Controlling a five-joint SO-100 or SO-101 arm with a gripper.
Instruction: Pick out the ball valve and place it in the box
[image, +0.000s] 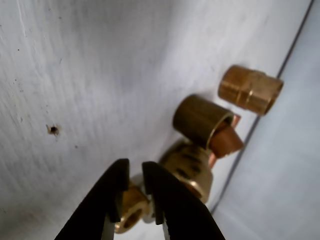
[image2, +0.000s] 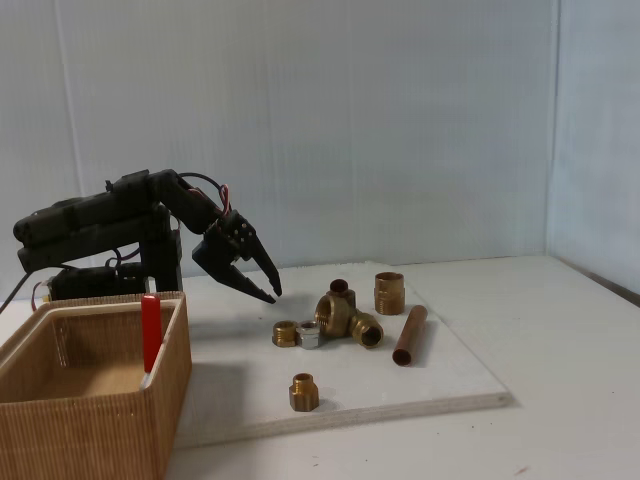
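In the fixed view the ball valve stands inside the box at the lower left, and its red lever handle sticks up against the box's right wall; the brass body is hidden. My gripper hangs over the left part of the white board, right of the box and left of the fittings. Its fingers are black, nearly touching at the tips, with nothing between them. In the wrist view they point down over a brass nut.
On the white board lie a brass tee fitting, a brass nipple, a copper tube, two nuts and a small brass fitting. The wrist view shows the tee and the nipple.
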